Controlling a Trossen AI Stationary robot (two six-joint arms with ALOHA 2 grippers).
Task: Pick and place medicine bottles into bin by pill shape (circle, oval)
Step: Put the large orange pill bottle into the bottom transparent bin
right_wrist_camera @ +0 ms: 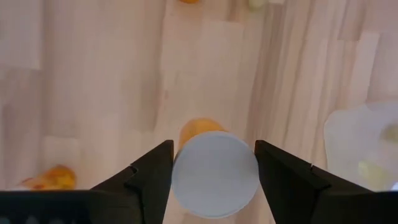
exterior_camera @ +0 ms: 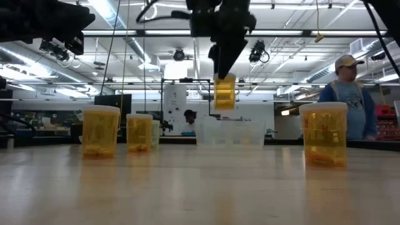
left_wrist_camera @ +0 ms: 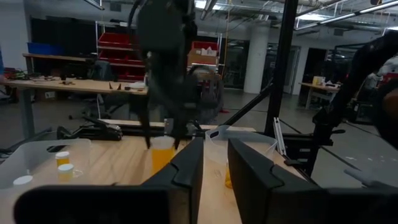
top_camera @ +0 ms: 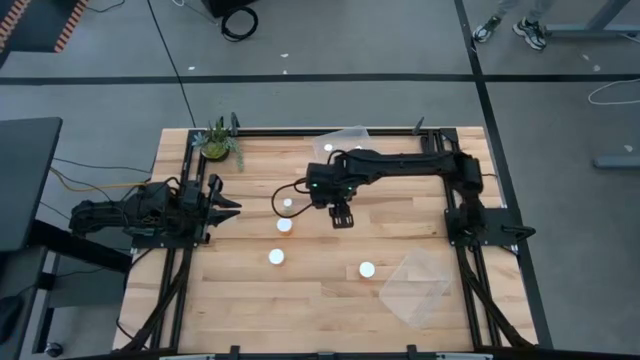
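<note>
Orange bottle (exterior_camera: 224,91) clamped by cap in right gripper (right_wrist_camera: 214,169), lifted off surface (top_camera: 320,300); carry level, release low over bin (top_camera: 415,286). Left gripper (top_camera: 222,200) parked aside, fingers slightly apart.

- We see a gray floor (top_camera: 350,40) with black lines.
- Long lights (exterior_camera: 119,15) shine on the ceiling.
- Red shelves (left_wrist_camera: 118,53) stand far back by a desk (left_wrist_camera: 56,84).

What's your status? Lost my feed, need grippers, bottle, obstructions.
Right gripper shut on medicine bottle, lifted clear of the table. Left gripper parked at the left edge. Nothing visible in the way.
</note>
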